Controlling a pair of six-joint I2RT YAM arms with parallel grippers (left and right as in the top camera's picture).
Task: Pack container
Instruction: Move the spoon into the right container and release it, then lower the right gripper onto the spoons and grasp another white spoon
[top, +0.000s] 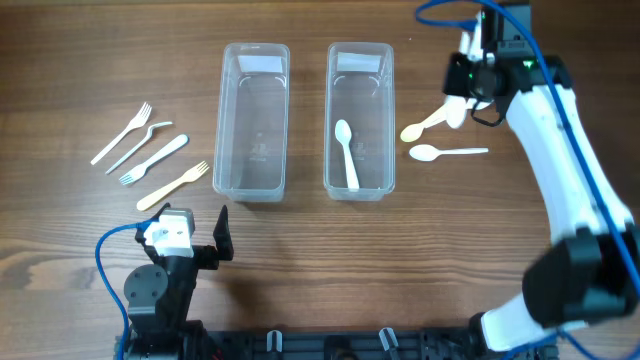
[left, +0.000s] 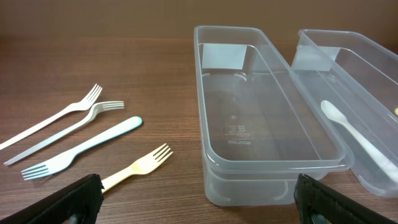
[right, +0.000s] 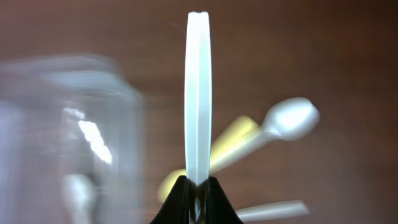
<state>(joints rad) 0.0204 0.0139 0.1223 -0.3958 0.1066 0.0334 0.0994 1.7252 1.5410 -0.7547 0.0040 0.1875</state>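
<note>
At right end effector, white utensil edge-on, pinched; container blurred

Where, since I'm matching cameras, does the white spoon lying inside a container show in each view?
Overhead: white spoon centre, inside the container.
Left wrist: spoon at right edge, same container.
Right wrist: lower left, a blurred pale shape, probably it.
Shared landmark: that clear container.

right pincer pinching upright white utensil, blurred clear container left, white spoon, yellow spoon behind
</note>
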